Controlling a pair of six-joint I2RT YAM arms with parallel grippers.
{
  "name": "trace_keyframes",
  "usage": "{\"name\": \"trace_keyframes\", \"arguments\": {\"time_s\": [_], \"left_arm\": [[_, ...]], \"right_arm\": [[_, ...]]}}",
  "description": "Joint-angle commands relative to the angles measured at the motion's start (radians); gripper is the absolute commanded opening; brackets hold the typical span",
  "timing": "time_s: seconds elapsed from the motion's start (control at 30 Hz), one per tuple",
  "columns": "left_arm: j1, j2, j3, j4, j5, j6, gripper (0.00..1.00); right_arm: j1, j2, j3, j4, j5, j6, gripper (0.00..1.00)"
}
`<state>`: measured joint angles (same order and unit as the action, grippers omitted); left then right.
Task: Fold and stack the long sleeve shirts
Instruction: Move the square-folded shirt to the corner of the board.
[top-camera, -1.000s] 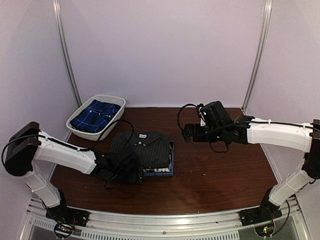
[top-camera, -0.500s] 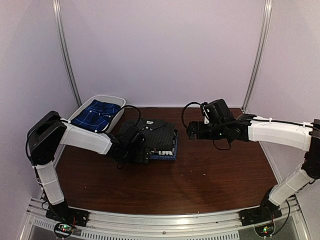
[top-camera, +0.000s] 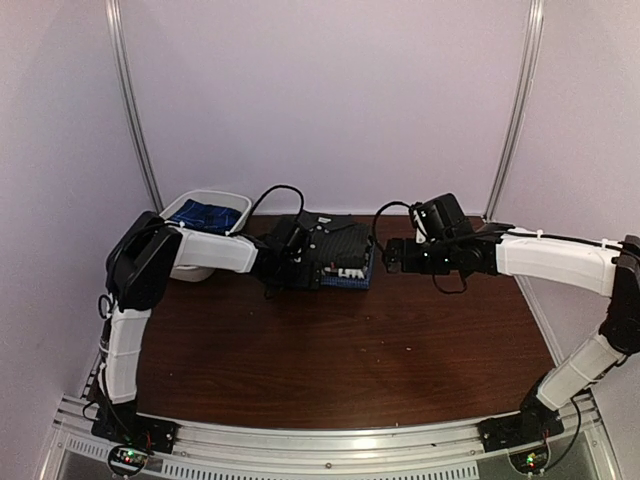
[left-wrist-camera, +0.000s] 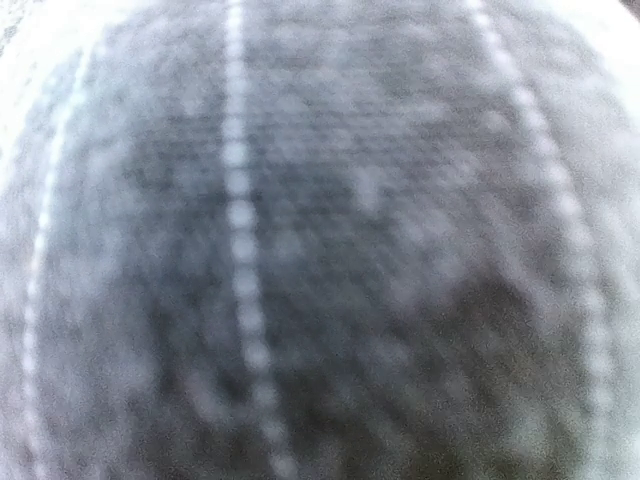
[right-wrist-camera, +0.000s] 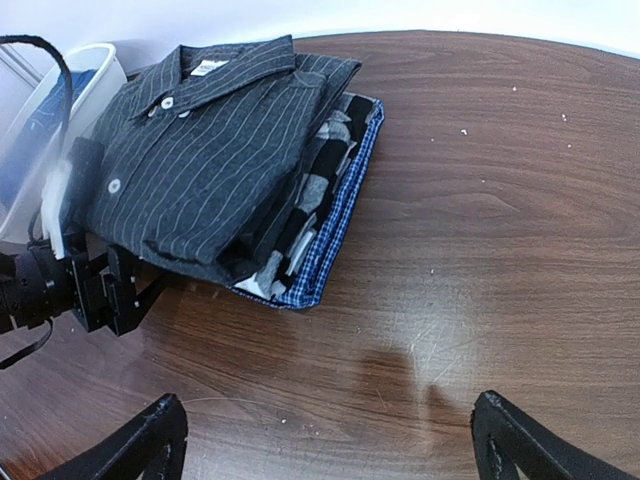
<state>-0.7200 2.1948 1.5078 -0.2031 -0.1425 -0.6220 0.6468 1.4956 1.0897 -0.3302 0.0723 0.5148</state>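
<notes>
**Item:** stack (top-camera: 338, 262) of three folded shirts, at the far middle of the table (top-camera: 330, 350), just right of the bin (top-camera: 243, 205).

**Contents, top to bottom:**
- pinstripe shirt (right-wrist-camera: 200, 150), collar and buttons facing up
- checked shirt (right-wrist-camera: 310, 200)
- blue shirt (right-wrist-camera: 335, 225), only its edge showing

The lower two shirts peek out along the stack's right side.

**Left gripper** (top-camera: 288, 265): against the stack's left side, so close that its own camera shows nothing but blurred pinstripe cloth. Jaws set wide, with no fold seen pinched between them.

**Right gripper** (right-wrist-camera: 330, 440): fingers spread wide and empty, near the stack's right edge but apart from it.

**Bin:** holds a blue plaid cloth (top-camera: 205, 213). I cannot tell whether it is folded or loosely laid.

**Step in hand, by judgement:** settling the finished stack — squaring or nudging it from the left.

**Next move calls for:** the left gripper to stay against the stack's left side while the right gripper closes in on its right side. After that, if the plaid cloth is a further shirt, it needs lifting out onto the table for folding — likely work for both arms.
</notes>
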Motion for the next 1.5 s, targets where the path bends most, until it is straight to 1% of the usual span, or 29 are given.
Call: {"name": "trace_keyframes", "arguments": {"time_s": [0.0, 0.13, 0.23, 0.3, 0.57, 0.8, 0.93, 1.07, 1.17, 1.3, 1.47], "left_arm": [[0.007, 0.113, 0.152, -0.06, 0.084, 0.042, 0.98], [0.01, 0.215, 0.327, -0.106, 0.113, 0.061, 0.98], [0.011, 0.274, 0.431, -0.113, 0.141, 0.076, 0.98], [0.011, 0.31, 0.491, -0.113, 0.197, 0.08, 0.98], [0.01, 0.401, 0.643, -0.057, 0.348, 0.078, 0.98], [0.012, 0.491, 0.801, -0.029, 0.401, 0.053, 0.98], [0.013, 0.493, 0.816, -0.012, 0.403, 0.044, 0.98], [0.014, 0.439, 0.786, -0.018, 0.418, 0.044, 0.98], [0.014, 0.358, 0.705, -0.016, 0.423, 0.041, 0.98], [0.013, 0.232, 0.562, 0.008, 0.425, 0.038, 0.98], [0.013, 0.096, 0.44, -0.012, 0.415, 0.048, 0.98]], "right_arm": [[-0.022, 0.012, 0.035, -0.006, -0.019, -0.022, 1.0], [-0.035, 0.012, 0.039, -0.012, -0.022, -0.026, 1.0], [-0.045, 0.012, 0.041, -0.016, -0.028, -0.028, 1.0], [-0.049, 0.011, 0.041, -0.021, -0.029, -0.029, 1.0], [-0.067, 0.009, 0.032, -0.026, -0.037, -0.03, 1.0], [-0.076, 0.005, 0.03, -0.033, -0.051, -0.028, 1.0], [-0.078, -0.001, 0.03, -0.044, -0.051, -0.026, 1.0], [-0.08, -0.013, 0.027, -0.044, -0.05, -0.026, 1.0], [-0.086, -0.024, 0.028, -0.044, -0.047, -0.025, 1.0], [-0.096, -0.041, 0.028, -0.046, -0.042, -0.027, 1.0], [-0.103, -0.068, 0.027, -0.044, -0.04, -0.02, 1.0]]}}
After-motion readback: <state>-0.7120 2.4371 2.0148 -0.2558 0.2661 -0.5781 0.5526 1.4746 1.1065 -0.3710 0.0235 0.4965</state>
